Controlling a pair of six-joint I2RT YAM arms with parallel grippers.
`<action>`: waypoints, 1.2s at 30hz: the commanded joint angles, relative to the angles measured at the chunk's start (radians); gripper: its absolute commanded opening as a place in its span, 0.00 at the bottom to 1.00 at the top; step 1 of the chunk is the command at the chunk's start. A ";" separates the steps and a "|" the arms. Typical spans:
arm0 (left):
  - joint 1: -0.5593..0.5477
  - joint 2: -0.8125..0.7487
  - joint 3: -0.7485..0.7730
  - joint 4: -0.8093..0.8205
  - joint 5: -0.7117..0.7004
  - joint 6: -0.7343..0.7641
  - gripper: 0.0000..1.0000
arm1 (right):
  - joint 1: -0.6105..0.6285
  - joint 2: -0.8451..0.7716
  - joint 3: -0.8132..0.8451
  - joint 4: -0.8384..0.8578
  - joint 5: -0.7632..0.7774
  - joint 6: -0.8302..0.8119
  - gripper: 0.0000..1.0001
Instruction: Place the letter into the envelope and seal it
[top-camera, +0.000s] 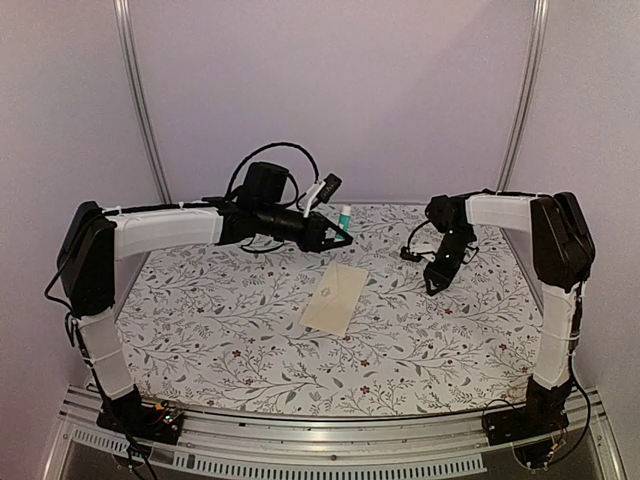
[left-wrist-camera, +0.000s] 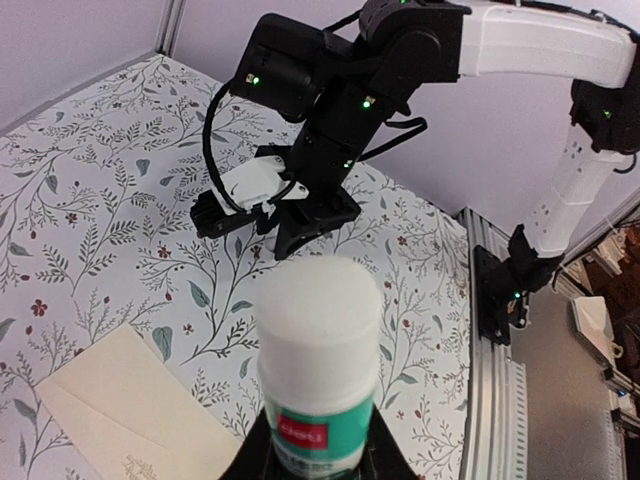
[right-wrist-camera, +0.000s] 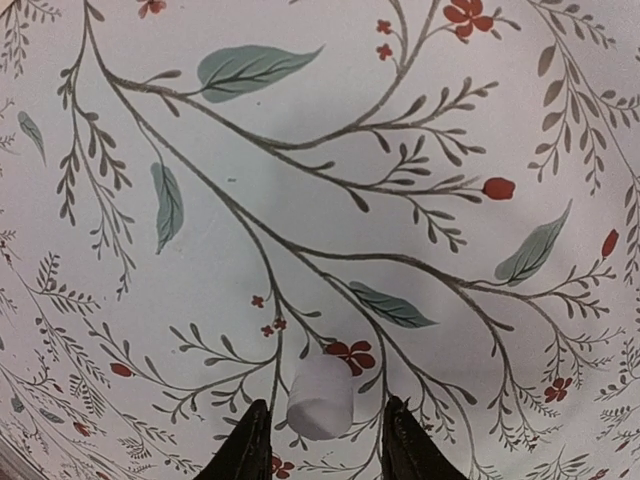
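1. Top external view: envelope (top-camera: 335, 297), plain cream, lay flat and slanted on the flowered tabletop (top-camera: 220, 330), about midway between the two arms and touched by neither.
2. Letter: no printed sheet showed in any view. It was judged to be inside the envelope, though nothing confirmed this. Whether the flap was down could not be told.
3. Left hand (top-camera: 335, 232): clamped on a glue stick (left-wrist-camera: 320, 340) with a white top and green label, held above the tabletop just beyond the envelope's far end.
4. Right hand (right-wrist-camera: 322, 445): fingers (right-wrist-camera: 250, 450) apart, pointed down at bare tabletop well to the right of the envelope. A small white cylinder (right-wrist-camera: 320, 397) sat between them, touching neither so far as could be seen.
5. Handling, judged: the envelope was light, thin and limp, apt to slide on the smooth tabletop and to crease if pinched hard. It was best pinned by pressing flat on its body near one edge while the flap was worked. For lifting, an edge or corner was the place to take hold.
6. Stage, judged: filling done, sealing not yet done.
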 joint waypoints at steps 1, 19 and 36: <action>0.014 0.024 0.020 0.004 0.003 -0.009 0.09 | 0.003 0.026 0.023 -0.028 0.000 0.006 0.34; 0.033 0.049 0.023 0.023 0.031 -0.035 0.09 | 0.013 0.060 0.063 -0.040 -0.008 0.012 0.17; 0.049 0.037 -0.004 -0.126 0.017 0.176 0.08 | 0.016 -0.002 0.394 -0.189 -0.349 -0.019 0.03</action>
